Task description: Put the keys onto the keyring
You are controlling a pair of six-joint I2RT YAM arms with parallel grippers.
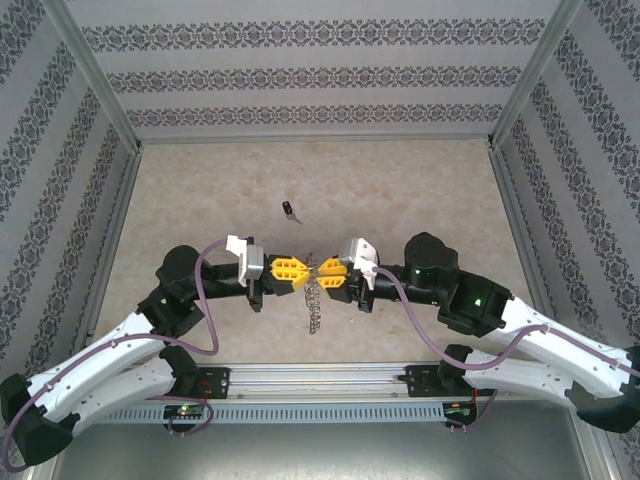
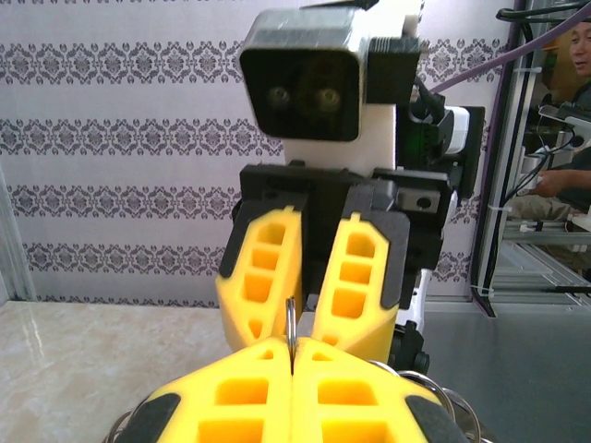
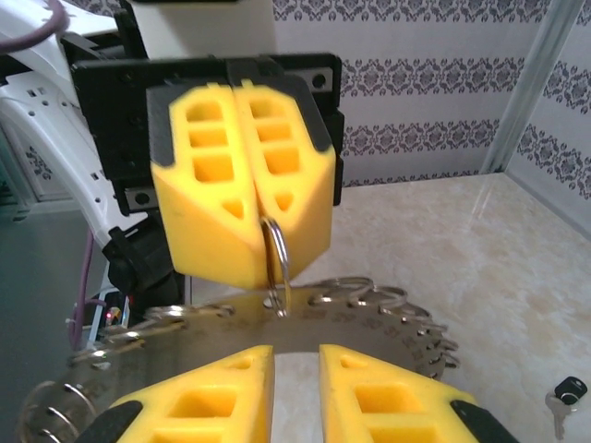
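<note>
The keyring [image 1: 312, 305], a flat grey metal ring rimmed with small wire loops, hangs above the table between both arms. My left gripper [image 1: 307, 270] is shut on one wire loop [image 2: 291, 321] of it, and the loop stands out past the closed yellow tips. In the right wrist view that loop [image 3: 276, 254] links down to the ring's plate [image 3: 369, 325]. My right gripper [image 3: 295, 358] faces the left one, its fingers a little apart at the ring's inner edge with nothing pinched between them. The key [image 1: 289, 210], black-headed and tiny, lies on the table behind the grippers, also low at the right [image 3: 561, 395].
Patterned walls [image 1: 320, 80] with metal corner posts enclose the beige table [image 1: 420, 190] on three sides. A rail [image 1: 320, 385] carrying the arm bases runs along the near edge. The two grippers meet tip to tip at mid-table.
</note>
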